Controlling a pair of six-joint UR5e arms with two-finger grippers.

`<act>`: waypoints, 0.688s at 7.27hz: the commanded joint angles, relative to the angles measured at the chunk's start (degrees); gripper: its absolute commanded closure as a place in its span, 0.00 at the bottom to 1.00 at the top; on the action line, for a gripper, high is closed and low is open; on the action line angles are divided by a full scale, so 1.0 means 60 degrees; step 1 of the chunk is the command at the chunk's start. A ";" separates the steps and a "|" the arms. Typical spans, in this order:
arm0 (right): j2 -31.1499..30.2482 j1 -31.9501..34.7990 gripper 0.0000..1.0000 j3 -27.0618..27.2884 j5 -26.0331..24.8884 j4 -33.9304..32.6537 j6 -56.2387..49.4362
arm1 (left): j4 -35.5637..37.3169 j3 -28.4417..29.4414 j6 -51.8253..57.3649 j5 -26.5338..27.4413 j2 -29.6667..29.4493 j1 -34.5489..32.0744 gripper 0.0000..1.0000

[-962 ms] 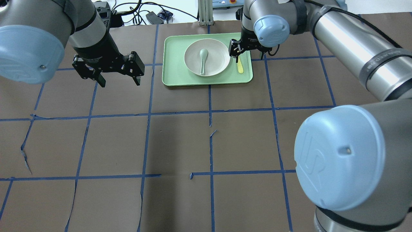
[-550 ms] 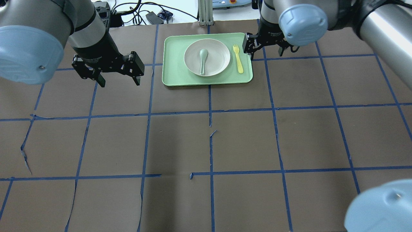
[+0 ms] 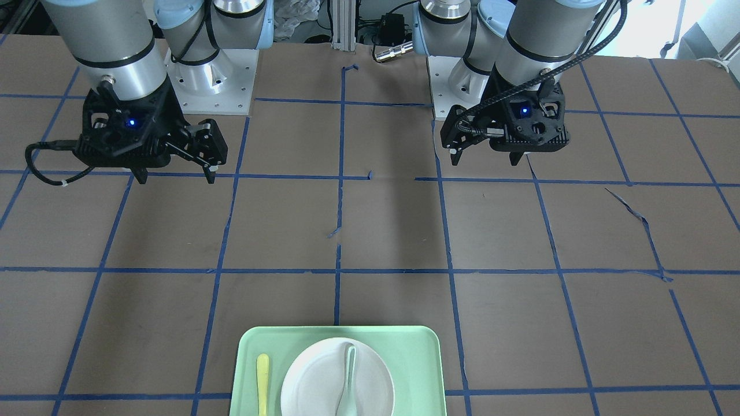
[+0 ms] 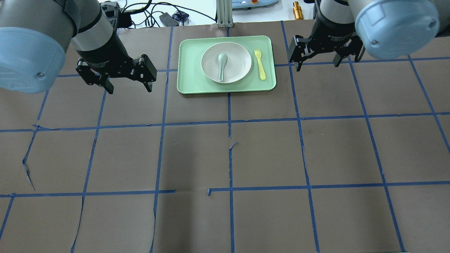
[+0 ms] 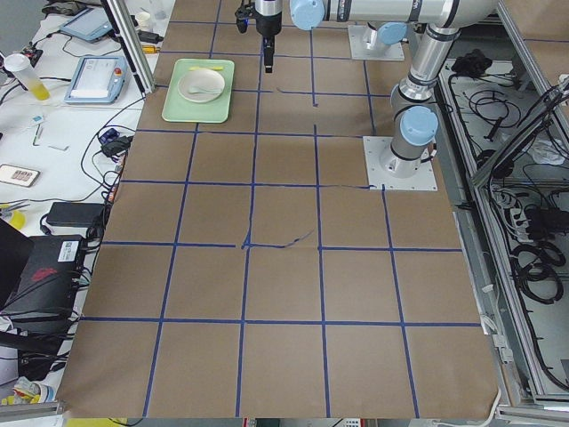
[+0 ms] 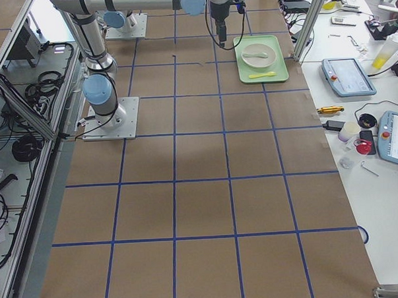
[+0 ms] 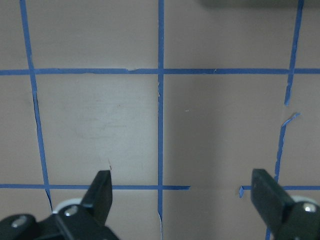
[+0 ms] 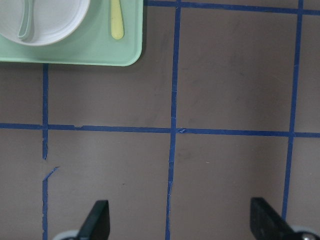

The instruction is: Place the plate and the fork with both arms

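The off-white plate (image 4: 239,63) sits on a mint-green tray (image 4: 186,73) at the far middle of the table. The pale-yellow fork (image 4: 260,65) lies on the tray just right of the plate. My right gripper (image 4: 317,66) hangs open and empty to the right of the tray, above the table. My left gripper (image 4: 130,89) hangs open and empty to the left of the tray. The right wrist view shows the plate (image 8: 57,20), the fork (image 8: 116,20) and the tray's corner (image 8: 125,52) far ahead of the open fingers. The left wrist view shows only taped table.
A pale grey-green spoon (image 4: 222,65) lies in the plate. Blue tape lines (image 4: 230,121) grid the brown table. Cables (image 4: 168,17), an aluminium post (image 4: 223,14) and a brass cylinder (image 4: 297,10) lie beyond the far edge.
My right gripper has moved from over the fork's tines to the right, off the tray, and stays empty. The fork lies on the tray. The left arm has barely moved.
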 commanded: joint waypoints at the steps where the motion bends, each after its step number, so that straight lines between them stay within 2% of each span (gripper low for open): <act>1: -0.0314 0.0027 0.00 0.0030 0.0144 0.0150 0.0047 | -0.0002 -0.0008 -0.0018 -0.0002 0.0077 -0.0002 0.00; 5: -0.0314 0.0057 0.00 0.0060 0.0337 0.0150 0.0165 | -0.0002 -0.0037 -0.0004 -0.0002 0.0106 -0.0002 0.00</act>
